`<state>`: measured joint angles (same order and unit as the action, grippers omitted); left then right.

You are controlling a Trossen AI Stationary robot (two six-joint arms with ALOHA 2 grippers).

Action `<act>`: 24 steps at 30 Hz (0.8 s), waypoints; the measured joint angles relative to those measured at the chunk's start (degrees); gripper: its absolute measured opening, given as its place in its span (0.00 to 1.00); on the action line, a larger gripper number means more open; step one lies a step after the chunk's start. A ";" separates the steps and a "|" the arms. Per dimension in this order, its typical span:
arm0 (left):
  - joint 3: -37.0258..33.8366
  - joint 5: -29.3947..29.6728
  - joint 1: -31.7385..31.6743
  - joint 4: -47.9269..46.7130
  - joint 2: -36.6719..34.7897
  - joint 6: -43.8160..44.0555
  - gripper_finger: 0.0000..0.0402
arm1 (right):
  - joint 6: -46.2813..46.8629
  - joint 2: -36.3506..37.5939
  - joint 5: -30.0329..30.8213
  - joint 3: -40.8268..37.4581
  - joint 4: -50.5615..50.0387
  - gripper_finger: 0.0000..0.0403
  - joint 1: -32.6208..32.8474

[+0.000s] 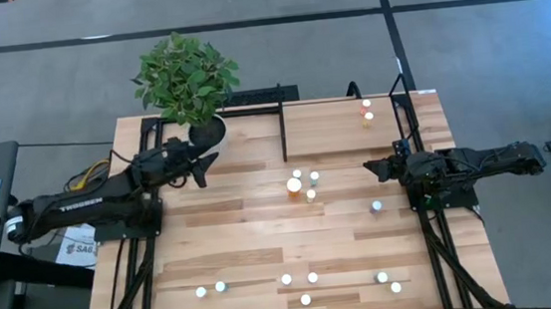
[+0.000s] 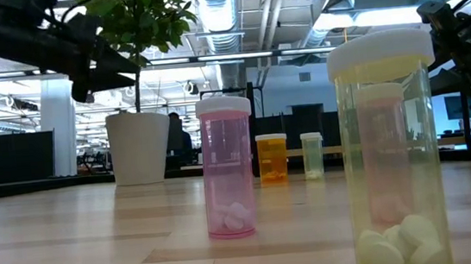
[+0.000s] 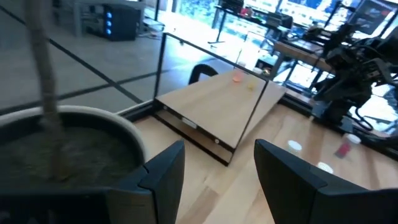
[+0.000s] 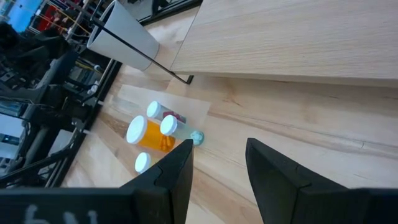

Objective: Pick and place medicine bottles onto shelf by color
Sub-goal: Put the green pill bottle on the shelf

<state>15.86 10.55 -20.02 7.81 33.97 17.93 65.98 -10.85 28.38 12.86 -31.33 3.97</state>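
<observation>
Small white-capped medicine bottles stand on their bases across the table: a cluster with a larger orange one (image 1: 293, 185) at the middle, one alone (image 1: 376, 206) to the right, and several in a row (image 1: 286, 280) near the front edge. Two more (image 1: 367, 110) stand on the shelf (image 1: 343, 129) at its far right corner. My left gripper (image 1: 200, 173) hangs open beside the plant pot (image 3: 68, 149), nothing between its fingers. My right gripper (image 1: 367, 167) is open above the table, right of the cluster (image 4: 152, 130), and holds nothing.
A leafy plant (image 1: 187, 77) in a white pot (image 2: 140, 147) stands at the far left, close to my left gripper. Black frame bars (image 1: 284, 134) edge the shelf. In the low view a pink bottle (image 2: 228, 167) and a yellow-green one (image 2: 390, 160) stand close to the camera.
</observation>
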 joint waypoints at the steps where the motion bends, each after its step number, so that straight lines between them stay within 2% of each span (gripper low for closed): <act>1: 0.00 1.22 0.73 -1.46 -1.33 -0.04 0.45 | 0.02 0.00 -0.02 0.00 0.00 0.42 0.00; 8: 0.00 9.53 5.18 -13.20 -12.09 0.13 0.45 | 0.01 -0.02 -0.02 0.00 0.00 0.42 0.01; 12: 0.04 13.04 7.12 -15.61 -15.63 -0.71 0.45 | 0.02 -0.02 -0.02 0.00 0.02 0.42 0.00; 17: -3.72 14.18 8.25 -13.15 -20.19 -1.06 0.45 | 0.02 -0.01 -0.02 0.00 0.00 0.42 0.01; 24: -12.37 14.34 8.51 -7.01 -28.22 3.77 0.45 | 0.00 -0.01 -0.02 0.00 0.00 0.42 0.01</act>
<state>3.49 24.88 -11.51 0.80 5.74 21.69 65.98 -10.86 28.36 12.86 -31.33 3.98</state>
